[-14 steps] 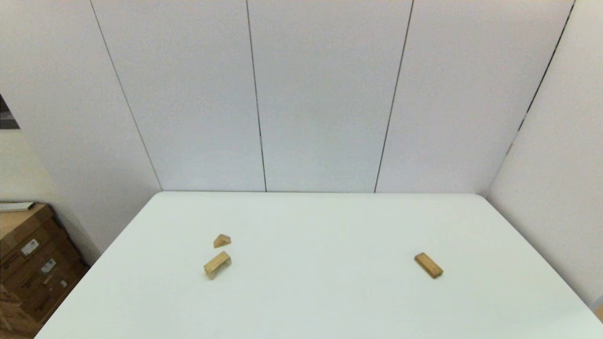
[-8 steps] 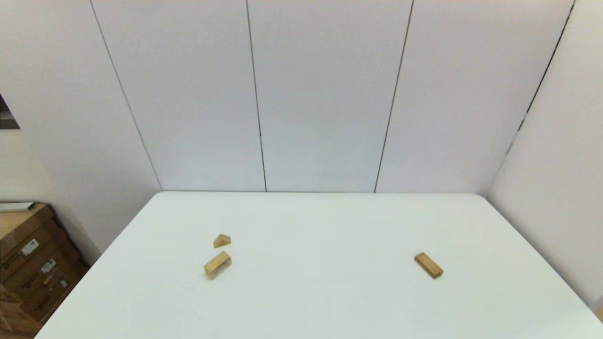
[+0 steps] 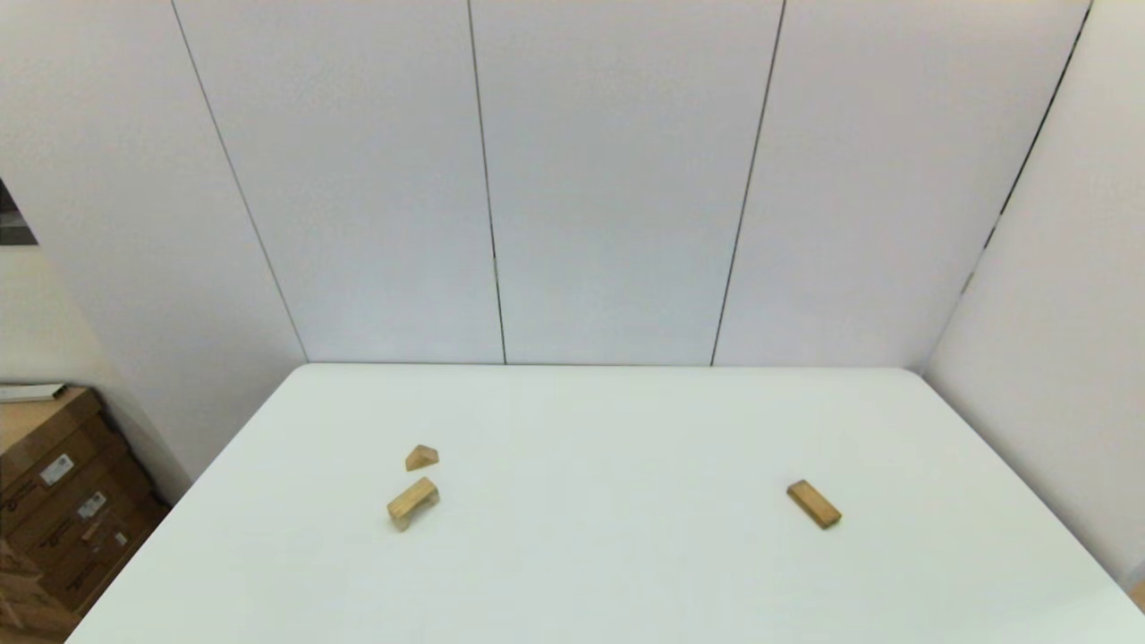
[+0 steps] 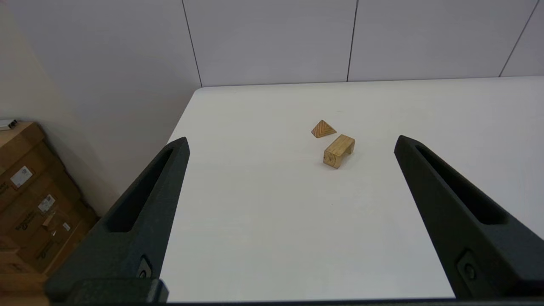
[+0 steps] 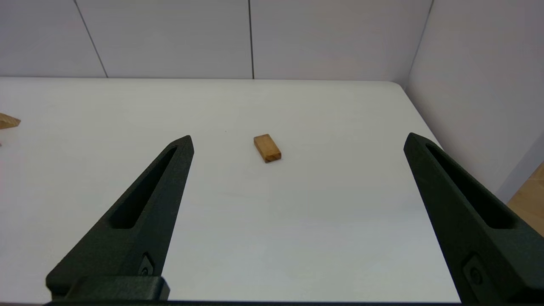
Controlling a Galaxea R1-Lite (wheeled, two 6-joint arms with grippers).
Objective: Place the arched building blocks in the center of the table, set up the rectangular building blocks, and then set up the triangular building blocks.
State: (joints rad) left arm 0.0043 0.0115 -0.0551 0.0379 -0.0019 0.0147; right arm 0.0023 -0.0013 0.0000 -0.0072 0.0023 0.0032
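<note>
The arch block (image 3: 412, 503) is lying on the white table (image 3: 590, 572) at 9 o'clock from centre, the wedge (image 3: 421, 458) just beyond it at 12. The slab (image 3: 813, 504) is lying flat at 3 o'clock. Both the left gripper (image 4: 291, 144) and right gripper (image 5: 297, 142) are hanging back, fingers spread wide, holding nothing. All 3 placements are waiting.

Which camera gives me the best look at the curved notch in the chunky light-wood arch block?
The left wrist view: the chunky light-wood arch block lies small and some way off there, its notch open on one side. The head view shows it smaller, left of centre, notch faint. The right wrist view does not show it.
</note>
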